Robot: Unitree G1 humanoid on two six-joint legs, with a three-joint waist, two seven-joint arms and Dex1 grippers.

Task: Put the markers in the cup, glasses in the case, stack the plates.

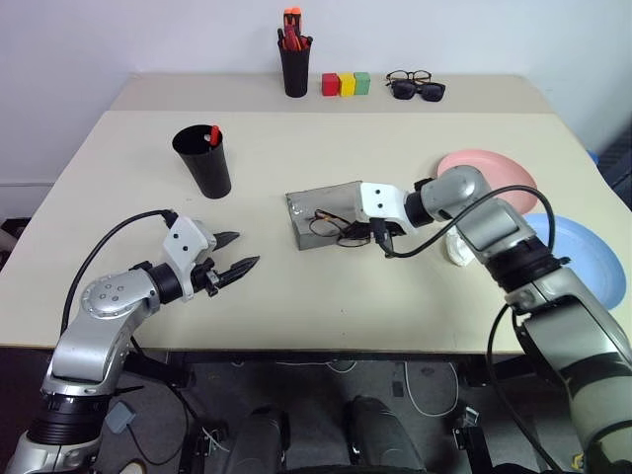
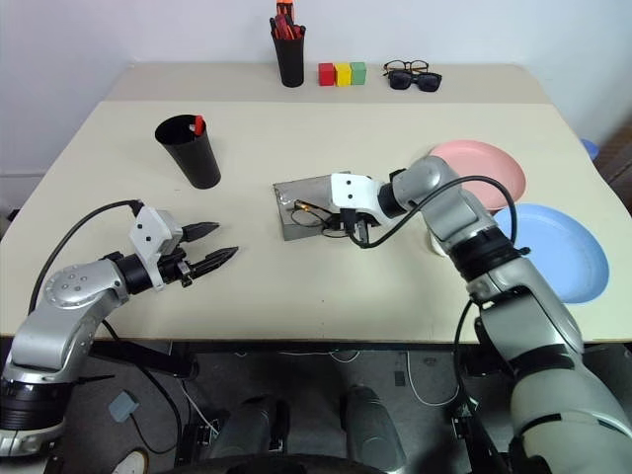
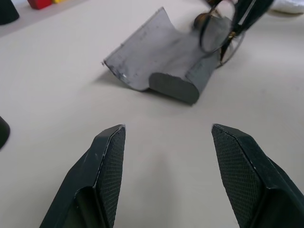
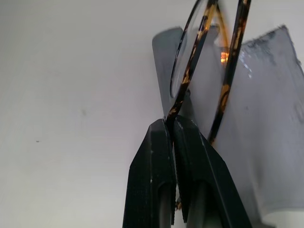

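The glasses, thin and dark-framed with clear lenses, hang from my right gripper, which is shut on the frame. They hang right at the open grey case in the middle of the table, by its right end. My left gripper is open and holds nothing, low over the table to the left of the case. The black cup stands at the back left with a red-capped marker in it. The pink plate and the blue plate lie side by side at the right.
At the table's back edge stand a black pen holder with red and orange pens, three coloured blocks, another pair of spectacles and dark sunglasses. A small white object lies under my right forearm.
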